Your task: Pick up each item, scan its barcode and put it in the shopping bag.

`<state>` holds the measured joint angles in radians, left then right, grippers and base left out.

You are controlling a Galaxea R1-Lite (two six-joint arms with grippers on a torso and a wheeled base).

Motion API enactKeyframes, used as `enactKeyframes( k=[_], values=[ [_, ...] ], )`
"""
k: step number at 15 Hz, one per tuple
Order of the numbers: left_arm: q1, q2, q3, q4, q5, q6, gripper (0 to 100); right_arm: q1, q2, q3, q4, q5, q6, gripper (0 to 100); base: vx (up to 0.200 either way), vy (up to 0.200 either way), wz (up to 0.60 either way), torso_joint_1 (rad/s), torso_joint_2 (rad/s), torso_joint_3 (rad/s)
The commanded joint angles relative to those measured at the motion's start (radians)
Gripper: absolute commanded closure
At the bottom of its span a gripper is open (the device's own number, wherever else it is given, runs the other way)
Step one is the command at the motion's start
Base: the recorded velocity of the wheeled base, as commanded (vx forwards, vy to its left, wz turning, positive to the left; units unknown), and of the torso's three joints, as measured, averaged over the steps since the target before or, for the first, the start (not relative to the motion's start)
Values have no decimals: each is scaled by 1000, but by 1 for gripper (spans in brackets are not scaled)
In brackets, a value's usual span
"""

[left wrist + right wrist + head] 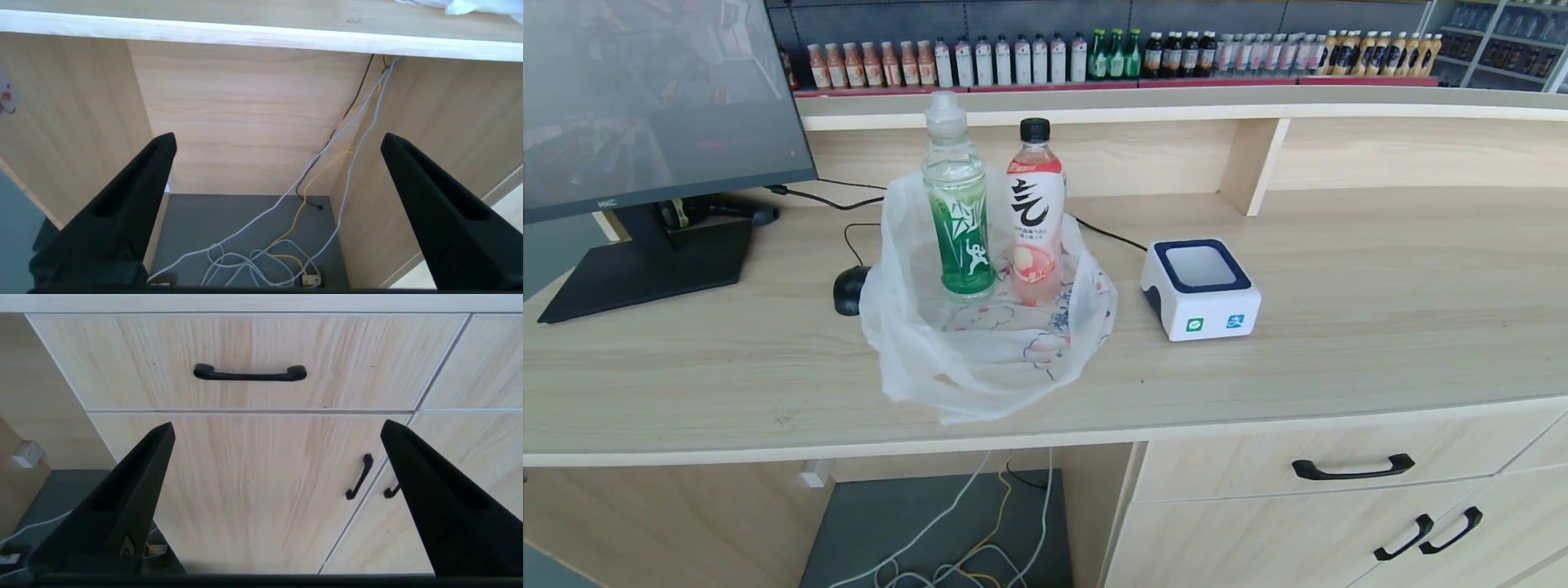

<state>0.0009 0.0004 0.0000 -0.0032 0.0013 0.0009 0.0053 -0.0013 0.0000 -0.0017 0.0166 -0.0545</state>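
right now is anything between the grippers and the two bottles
Yes, the counter. The left gripper and right gripper, both open, sit below the countertop, facing the cable bay and the drawer front. The green bottle and pink bottle stand upright on top, inside the shopping bag.

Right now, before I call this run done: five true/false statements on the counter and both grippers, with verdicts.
1. The green bottle and the pink bottle stand upright in the bag. True.
2. The scanner sits to the left of the bag. False: it sits to the bag's right, apart from it.
3. The left gripper holds a bottle. False: it is open and empty, below the countertop.
4. The right gripper is open, facing the drawer fronts. True.
5. A mouse lies at the bag's left edge. True.
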Motion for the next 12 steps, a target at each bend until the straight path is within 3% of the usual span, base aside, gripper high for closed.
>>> enactKeyframes(
  k=[1, 12],
  values=[
    [1, 0, 0, 0, 0, 1, 0, 1, 1, 0, -3, 2, -36, 0, 0, -200, 0, -2, 7, 2],
    [1, 0, 0, 0, 0, -1, 0, 1, 1, 0, -3, 2, -38, 0, 0, -200, 0, 2, 1, 2]
  ],
)
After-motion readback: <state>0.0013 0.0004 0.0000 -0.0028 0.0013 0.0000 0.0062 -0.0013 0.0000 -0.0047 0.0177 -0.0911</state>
